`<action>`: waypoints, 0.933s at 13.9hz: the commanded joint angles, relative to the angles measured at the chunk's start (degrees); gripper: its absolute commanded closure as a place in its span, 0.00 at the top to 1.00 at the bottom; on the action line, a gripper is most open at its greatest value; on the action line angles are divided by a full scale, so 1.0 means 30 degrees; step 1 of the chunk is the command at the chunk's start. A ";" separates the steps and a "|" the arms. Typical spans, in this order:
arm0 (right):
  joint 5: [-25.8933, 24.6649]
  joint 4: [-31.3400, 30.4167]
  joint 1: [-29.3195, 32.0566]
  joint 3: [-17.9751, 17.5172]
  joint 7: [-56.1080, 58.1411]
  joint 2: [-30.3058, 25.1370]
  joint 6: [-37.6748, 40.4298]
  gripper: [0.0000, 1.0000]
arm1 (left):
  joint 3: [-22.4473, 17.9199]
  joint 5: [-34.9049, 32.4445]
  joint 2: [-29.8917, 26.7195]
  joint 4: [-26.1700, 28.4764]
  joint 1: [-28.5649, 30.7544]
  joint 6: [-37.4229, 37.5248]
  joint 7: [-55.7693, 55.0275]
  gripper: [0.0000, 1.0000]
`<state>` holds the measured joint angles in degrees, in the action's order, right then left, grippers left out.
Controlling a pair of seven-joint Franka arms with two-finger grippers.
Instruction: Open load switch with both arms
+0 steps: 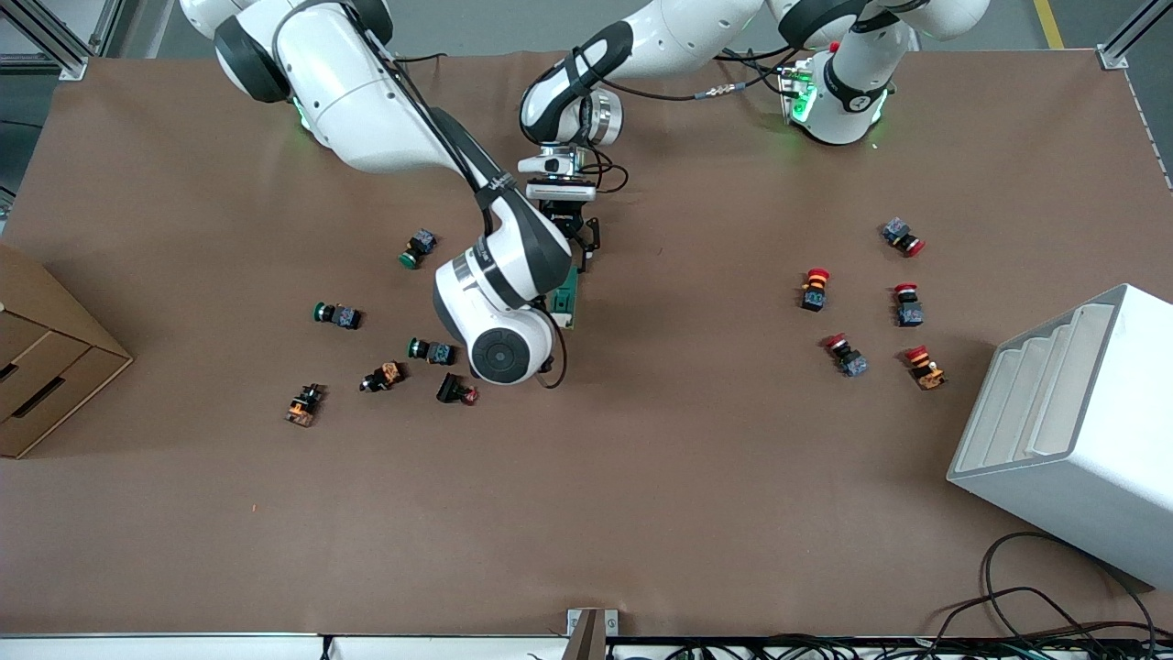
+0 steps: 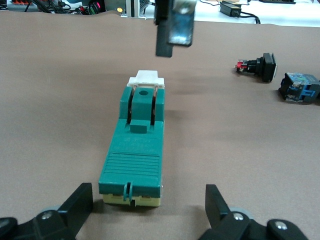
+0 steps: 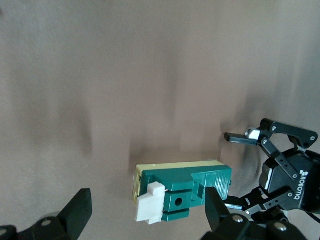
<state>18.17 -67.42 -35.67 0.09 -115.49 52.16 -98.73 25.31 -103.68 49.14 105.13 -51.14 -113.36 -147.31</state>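
Note:
The load switch (image 1: 568, 299) lies flat near the middle of the table, a dark-green block on a cream base (image 2: 136, 150) with a white tab (image 2: 146, 78) at one end. My left gripper (image 2: 148, 209) is open at the end without the tab. One finger (image 2: 77, 204) stands on each side of that end, clear of the block. My right gripper (image 3: 147, 214) is open over the tab end (image 3: 150, 202); the tab is below its fingers (image 3: 218, 206), untouched. In the front view the right wrist (image 1: 499, 316) hides that gripper, and the left gripper (image 1: 570, 236) is just above the switch.
Green-capped pushbuttons (image 1: 420, 247) (image 1: 337, 315) (image 1: 431, 350) and other small parts (image 1: 382, 376) lie toward the right arm's end. Red-capped pushbuttons (image 1: 815, 289) (image 1: 908, 304) lie toward the left arm's end. A cardboard box (image 1: 46, 367) and a white rack (image 1: 1072, 431) stand at the table's ends.

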 commanded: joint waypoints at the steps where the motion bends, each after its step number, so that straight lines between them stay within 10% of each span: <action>1: 0.0388 0.0501 -0.0324 -0.0206 -0.0527 0.0571 -0.0196 1.00 | -0.0115 -0.0393 0.0232 -0.0093 -0.0121 -0.0037 -0.0263 0.99; 13: 0.1062 0.1146 -0.0443 -0.0763 -0.0439 0.0630 0.3613 0.99 | -0.0115 -0.0392 0.0320 -0.0151 -0.0092 -0.0008 -0.0262 0.99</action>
<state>20.20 -65.00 -37.86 -1.12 -116.04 53.84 -89.20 25.30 -103.69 49.16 105.13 -51.14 -113.35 -147.31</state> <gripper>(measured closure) 0.004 0.004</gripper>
